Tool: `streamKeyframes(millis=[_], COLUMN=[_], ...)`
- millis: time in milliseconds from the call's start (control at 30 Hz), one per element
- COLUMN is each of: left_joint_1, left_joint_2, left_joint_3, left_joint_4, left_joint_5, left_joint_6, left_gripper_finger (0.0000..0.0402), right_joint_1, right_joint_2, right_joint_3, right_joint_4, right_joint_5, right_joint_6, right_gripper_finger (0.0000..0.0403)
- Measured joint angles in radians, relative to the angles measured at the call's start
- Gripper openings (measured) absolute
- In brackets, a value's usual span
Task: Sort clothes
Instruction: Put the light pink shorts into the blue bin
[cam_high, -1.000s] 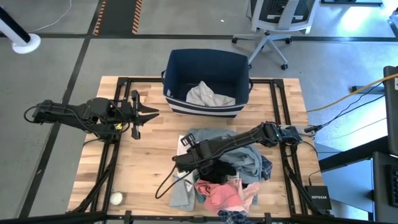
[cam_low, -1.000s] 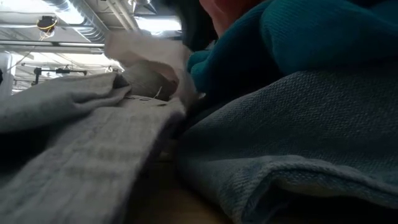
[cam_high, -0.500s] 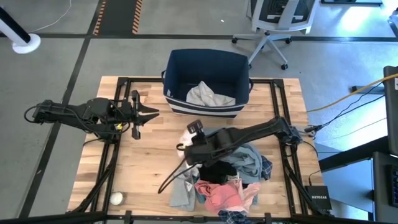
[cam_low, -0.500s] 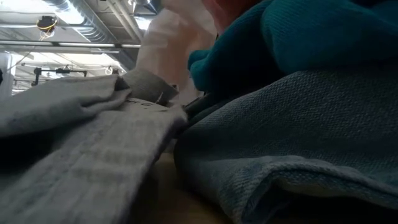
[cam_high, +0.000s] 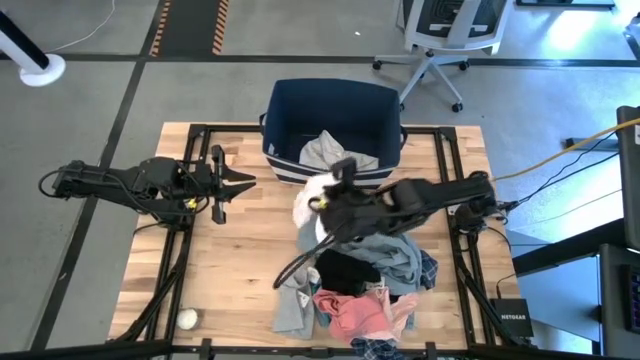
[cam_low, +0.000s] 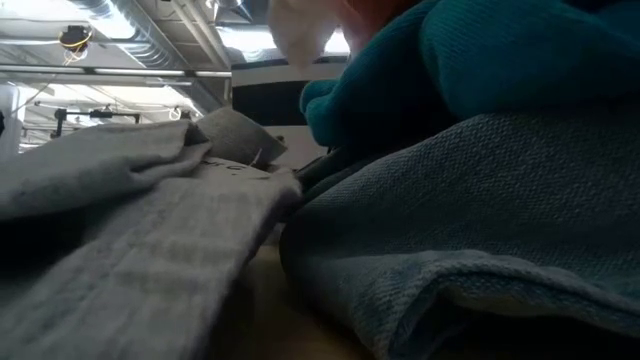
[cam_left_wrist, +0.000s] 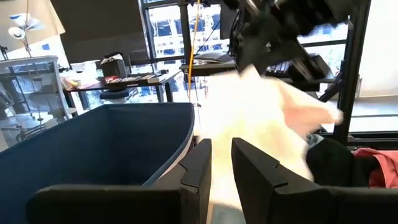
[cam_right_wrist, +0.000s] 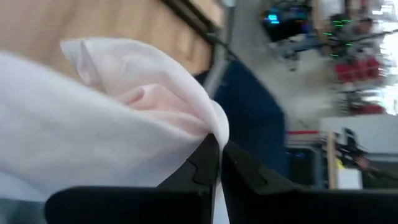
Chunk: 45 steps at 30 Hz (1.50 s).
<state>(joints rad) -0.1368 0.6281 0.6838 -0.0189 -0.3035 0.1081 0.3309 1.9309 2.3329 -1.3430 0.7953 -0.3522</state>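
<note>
Only the right wrist view shows the right gripper (cam_right_wrist: 219, 149) pinched tight on the white garment (cam_right_wrist: 93, 124)

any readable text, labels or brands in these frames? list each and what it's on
"NETGEAR": white lettering on the small black box beside the table's right edge, high view; small, only just readable.
Hazard stripes on the floor: a marking, no words.
White garment in the right gripper, and the navy bin: no print visible.
Room clutter in the wrist views: too blurred to read.
</note>
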Motion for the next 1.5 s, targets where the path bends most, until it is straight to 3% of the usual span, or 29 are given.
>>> streamKeyframes(millis=[300, 433, 967, 1267, 1500], left_joint_1=[0.0, 0.0, 0.0, 0.0, 0.0], left_joint_2=[0.0, 0.0, 0.0, 0.0, 0.0], left_joint_3=[0.0, 0.0, 0.0, 0.0, 0.0], left_joint_4=[0.0, 0.0, 0.0, 0.0, 0.0], left_joint_5=[0.0, 0.0, 0.0, 0.0, 0.0], left_joint_6=[0.0, 0.0, 0.0, 0.0, 0.0], left_gripper_finger=[0.0059, 0.0059, 0.0059, 0.0059, 0.0059], right_joint_1=[-0.043, -0.099, -0.363, -0.446, -0.442], right_joint_2=[-0.088, -0.107, -0.106, -0.105, -0.105], right_joint_3=[0.0, 0.0, 0.0, 0.0, 0.0], right_joint_4=[-0.029, -0.062, -0.107, -0.108, -0.112], right_joint_5=[0.198, 0.238, 0.228, 0.049, 0.021], right_joint_6=[-0.049, -0.049, -0.106, -0.099, -0.07], right_gripper_finger=[0.0025, 0.0025, 0.0026, 0.0026, 0.0026])
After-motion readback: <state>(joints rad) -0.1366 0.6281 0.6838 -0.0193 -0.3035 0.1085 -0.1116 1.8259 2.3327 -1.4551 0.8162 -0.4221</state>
